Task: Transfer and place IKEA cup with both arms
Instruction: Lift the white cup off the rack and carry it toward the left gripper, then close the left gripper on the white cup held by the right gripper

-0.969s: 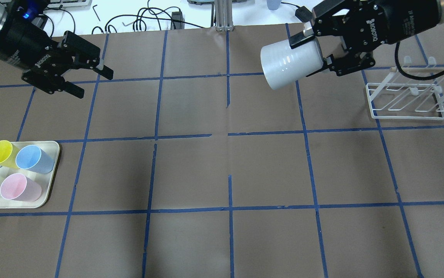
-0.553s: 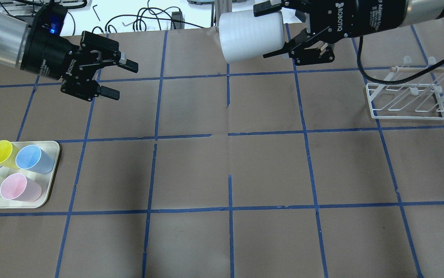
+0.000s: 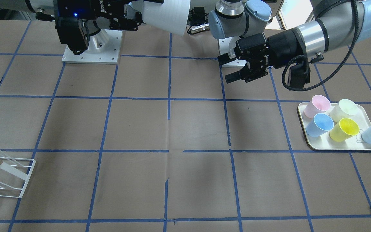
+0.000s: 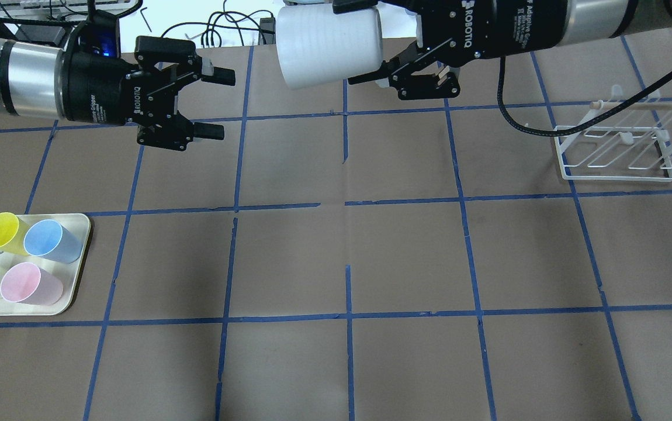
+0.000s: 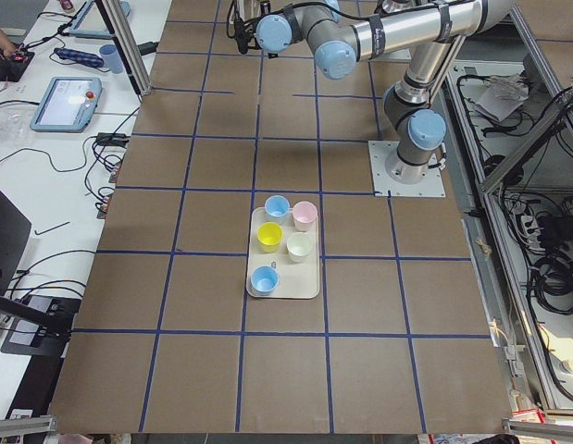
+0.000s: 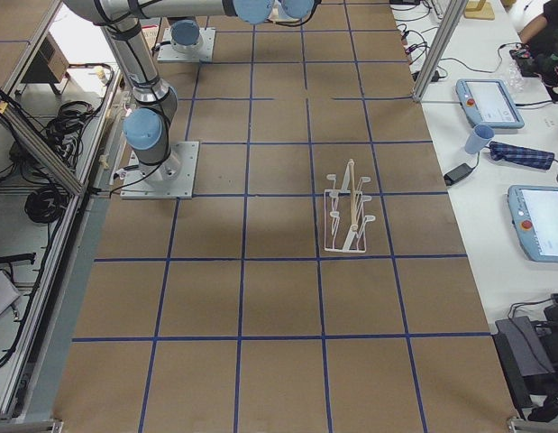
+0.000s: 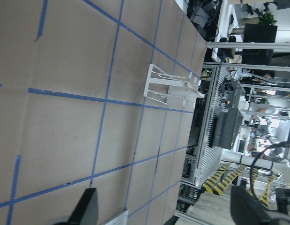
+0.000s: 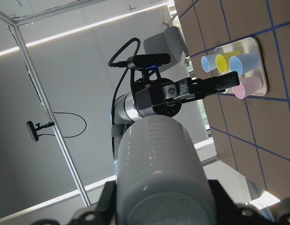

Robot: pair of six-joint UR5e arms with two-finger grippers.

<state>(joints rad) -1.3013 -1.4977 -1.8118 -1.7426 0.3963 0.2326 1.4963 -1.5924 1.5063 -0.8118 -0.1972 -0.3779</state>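
The pale grey IKEA cup [image 4: 327, 47] lies sideways in the air at the table's far edge, its wider end towards the left arm. My right gripper [image 4: 353, 44] is shut on its narrow end. The cup also shows in the front view [image 3: 167, 16] and fills the right wrist view [image 8: 159, 168]. My left gripper [image 4: 219, 103] is open and empty. It points below the cup with a short gap between them, and also shows in the front view [image 3: 226, 69]. Its fingers [image 7: 86, 211] frame the table's edge and the floor beyond in the left wrist view.
A cream tray [image 4: 82, 263] at the near left holds yellow, blue, pink and pale green cups; it also shows in the front view [image 3: 334, 149]. A white wire rack [image 4: 616, 146] stands at the far right. Cables lie on the white bench beyond the table.
My right gripper has carried the cup left and towards the far edge, away from the rack. My left gripper has moved right towards the cup and stayed open.
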